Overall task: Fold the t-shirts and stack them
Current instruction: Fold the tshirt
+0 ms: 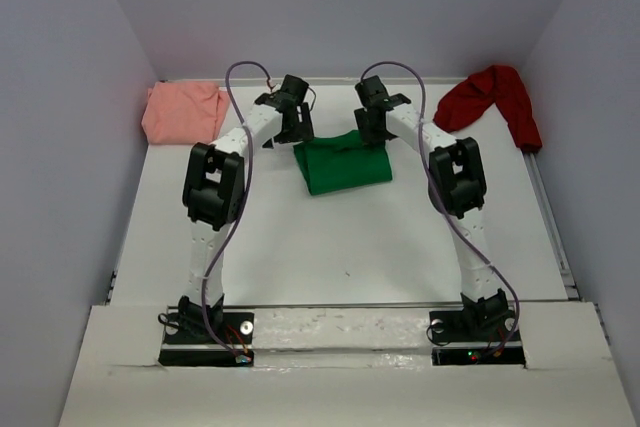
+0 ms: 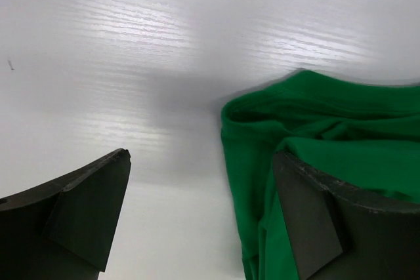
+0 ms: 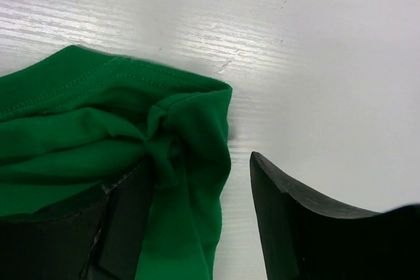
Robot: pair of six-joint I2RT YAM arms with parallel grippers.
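Observation:
The bright green t-shirt (image 1: 345, 165) lies folded in a rough rectangle at the table's middle back. My left gripper (image 1: 297, 125) is at its far left corner and my right gripper (image 1: 372, 127) at its far right corner. In the left wrist view the left gripper (image 2: 203, 175) is open, and the green cloth (image 2: 341, 116) bunches against its right finger (image 2: 321, 227). In the right wrist view the right gripper (image 3: 200, 162) is open, with the shirt's bunched corner (image 3: 190, 136) between the jaws and lying against the left finger (image 3: 118, 227). The salmon-pink t-shirt (image 1: 183, 112) lies folded and the dark red t-shirt (image 1: 495, 97) lies crumpled.
The pink shirt sits in the back left corner and the dark red one in the back right corner, against the enclosure walls. The white table (image 1: 340, 247) runs bare from the green shirt down to the arm bases (image 1: 205, 327).

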